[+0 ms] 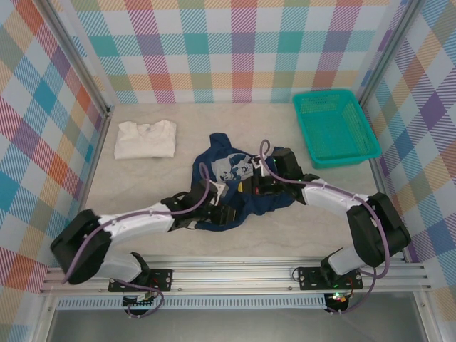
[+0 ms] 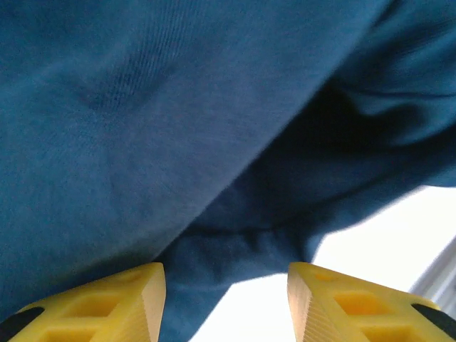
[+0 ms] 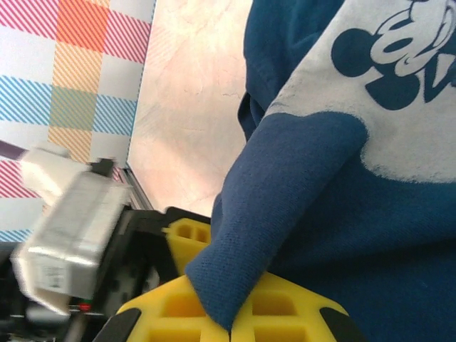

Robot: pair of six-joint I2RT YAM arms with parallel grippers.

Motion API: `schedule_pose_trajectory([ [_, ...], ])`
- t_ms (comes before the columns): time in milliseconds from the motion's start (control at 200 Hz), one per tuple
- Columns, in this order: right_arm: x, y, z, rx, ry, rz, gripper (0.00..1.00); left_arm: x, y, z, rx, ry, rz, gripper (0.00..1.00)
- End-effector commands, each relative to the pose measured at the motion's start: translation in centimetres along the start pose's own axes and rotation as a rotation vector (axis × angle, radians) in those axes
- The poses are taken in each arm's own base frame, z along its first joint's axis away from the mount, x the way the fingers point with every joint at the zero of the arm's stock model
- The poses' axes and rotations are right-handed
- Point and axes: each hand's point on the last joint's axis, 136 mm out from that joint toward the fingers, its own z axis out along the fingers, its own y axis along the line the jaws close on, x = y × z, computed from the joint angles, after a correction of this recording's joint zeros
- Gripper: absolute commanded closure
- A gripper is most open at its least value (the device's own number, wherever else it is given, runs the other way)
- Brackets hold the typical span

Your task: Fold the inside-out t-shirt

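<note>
**Navy shirt bunched at centre, pinched from the right**

From above: pale marbled table [image 1: 142, 192] inside plaid walls [image 1: 235, 50]; inside-out t-shirt [image 1: 228, 178] crumpled at centre, white folded shirt [image 1: 146, 139] at 10 o'clock, teal basket [image 1: 335, 128] at 2 o'clock, bare surface between.

Left wrist: left gripper [image 2: 226, 299] spread apart, navy cloth just beyond.

Right wrist: right gripper [image 3: 229, 313] clamped on a navy fold; Mickey Mouse print [image 3: 399, 64] at 1 o'clock.

Bright, even light from above casts only faint shadows on the bench [image 1: 135, 185], while the left wrist view is soft and close, glare whitening the gap under the t-shirt [image 2: 142, 107].
</note>
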Motion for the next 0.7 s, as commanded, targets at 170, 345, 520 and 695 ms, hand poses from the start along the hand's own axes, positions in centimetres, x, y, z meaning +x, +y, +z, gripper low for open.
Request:
schedule_pose_trajectory([
  [170,-1.9,0.6,-0.8,-0.006,-0.043,0.021,1.00,-6.1,2.1,2.3,-0.209,-0.158,0.020,0.53],
  [345,-2.4,0.1,-0.9,0.006,-0.061,0.034,1.00,-6.2,3.7,5.2,-0.292,-0.117,0.076,0.51],
  [520,-2.7,-0.8,-1.2,0.026,-0.078,0.048,1.00,-5.5,3.3,7.5,-0.255,-0.063,0.089,0.63],
  [695,-2.7,-1.8,-1.3,0.054,-0.078,0.044,1.00,-5.4,3.4,6.7,-0.253,-0.080,0.089,0.84],
])
